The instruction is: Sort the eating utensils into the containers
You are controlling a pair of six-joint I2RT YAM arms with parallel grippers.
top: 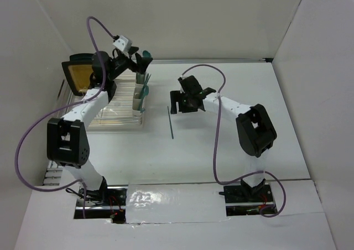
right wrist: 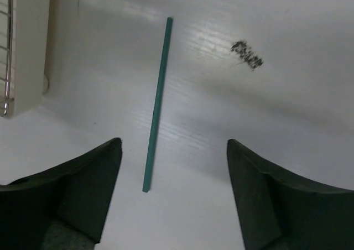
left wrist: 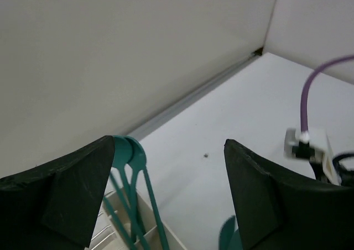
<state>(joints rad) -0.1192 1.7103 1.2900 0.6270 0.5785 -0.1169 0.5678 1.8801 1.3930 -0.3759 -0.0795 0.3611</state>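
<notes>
Several teal utensils (top: 145, 86) stand upright in the cream containers (top: 139, 98) at the right end of the dish rack. My left gripper (top: 136, 59) hovers above them, open and empty. In the left wrist view two spoon bowls (left wrist: 128, 154) rise out of a container (left wrist: 164, 228) beside my left finger, and another teal tip (left wrist: 228, 237) shows by my right finger. One slim teal utensil (top: 170, 123) lies flat on the table. My right gripper (top: 182, 104) is open just above its far end; in the right wrist view this utensil (right wrist: 157, 103) lies left of centre between my fingers.
A yellow, black-rimmed plate (top: 77, 76) stands at the back of the clear wire-ribbed dish rack (top: 113, 113). The rack's cream wall (right wrist: 27, 45) and wire (right wrist: 6, 40) show at the left of the right wrist view. A dark smudge (right wrist: 246, 55) marks the table. White walls enclose the table.
</notes>
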